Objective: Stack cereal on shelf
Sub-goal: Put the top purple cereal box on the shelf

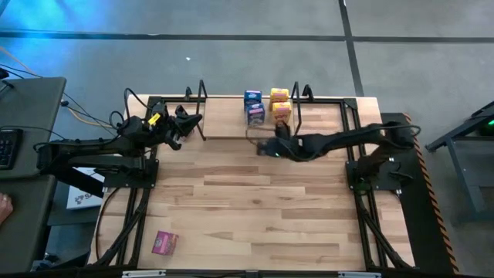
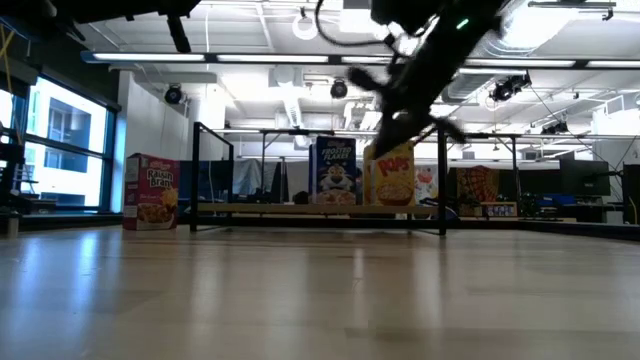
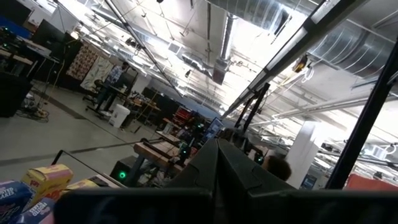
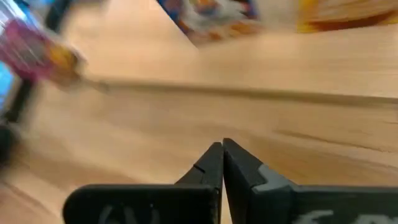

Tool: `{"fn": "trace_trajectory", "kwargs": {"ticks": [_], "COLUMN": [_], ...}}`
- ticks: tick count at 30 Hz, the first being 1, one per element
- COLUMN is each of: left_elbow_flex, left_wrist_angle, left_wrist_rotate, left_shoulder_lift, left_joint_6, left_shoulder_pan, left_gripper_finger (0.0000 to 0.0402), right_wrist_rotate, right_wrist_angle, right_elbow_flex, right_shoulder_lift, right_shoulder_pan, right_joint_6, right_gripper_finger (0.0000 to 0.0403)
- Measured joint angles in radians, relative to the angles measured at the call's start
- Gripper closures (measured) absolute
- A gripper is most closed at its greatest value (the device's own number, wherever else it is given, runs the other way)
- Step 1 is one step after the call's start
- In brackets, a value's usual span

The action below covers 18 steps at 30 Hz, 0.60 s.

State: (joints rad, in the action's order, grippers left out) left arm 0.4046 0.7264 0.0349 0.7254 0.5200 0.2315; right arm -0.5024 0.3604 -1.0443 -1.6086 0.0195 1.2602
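Observation:
The shelf [image 1: 231,127] stands at the table's far edge, a pale board between black loop end frames. Two blue cereal boxes [image 1: 253,108] and two yellow-orange ones [image 1: 280,104] stand on the board, the blue [image 2: 335,172] left of the yellow [image 2: 395,175] in the low view. One pink box [image 1: 164,242] lies flat on the table near the near-left corner [image 2: 150,190]; a second pink box stands left of the shelf. My right gripper [image 1: 261,147] is shut and empty, hovering just in front of the shelf [image 4: 222,149]. My left gripper [image 1: 197,118] is shut at the shelf's left end frame, its fingers tipped up [image 3: 217,165].
Black rail frames [image 1: 139,201] run along the table's left and right sides. A wide bare stretch of wooden table [image 1: 255,208] lies between the shelf and the flat pink box. A desk with a keyboard [image 1: 8,147] stands beyond the left edge.

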Motion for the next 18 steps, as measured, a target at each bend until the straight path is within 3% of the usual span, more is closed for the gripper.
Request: {"fn": "trace_trajectory", "kwargs": {"ticks": [4,7,11,14,18], "left_elbow_flex": [0.0,0.0,0.0,0.0,0.0], "left_wrist_angle": [-0.001,-0.001,-0.001,0.0,-0.001], "left_wrist_rotate": [0.002,0.015,0.026,0.026,0.026], "left_shoulder_lift": [0.0,0.0,0.0,0.0,0.0], "left_joint_6": [-0.042,-0.075,-0.076,-0.077,-0.077], "left_shoulder_pan": [0.0,0.0,0.0,0.0,0.0], "left_gripper_finger": [0.0401,0.0401,0.0401,0.0401,0.0401], "right_wrist_rotate": [-0.012,0.031,0.145,0.246,0.236], "right_wrist_angle": [0.277,0.233,-0.094,-0.511,-0.983], "right_elbow_flex": [0.004,0.089,0.331,0.529,0.68], "right_shoulder_lift": [0.139,0.267,0.444,0.539,0.567], "right_shoulder_pan": [-0.063,-0.091,-0.119,-0.131,-0.13], "right_joint_6": [-0.102,-0.165,-0.197,-0.252,-0.378], "right_gripper_finger": [0.0403,0.0403,0.0403,0.0403,0.0403]}}
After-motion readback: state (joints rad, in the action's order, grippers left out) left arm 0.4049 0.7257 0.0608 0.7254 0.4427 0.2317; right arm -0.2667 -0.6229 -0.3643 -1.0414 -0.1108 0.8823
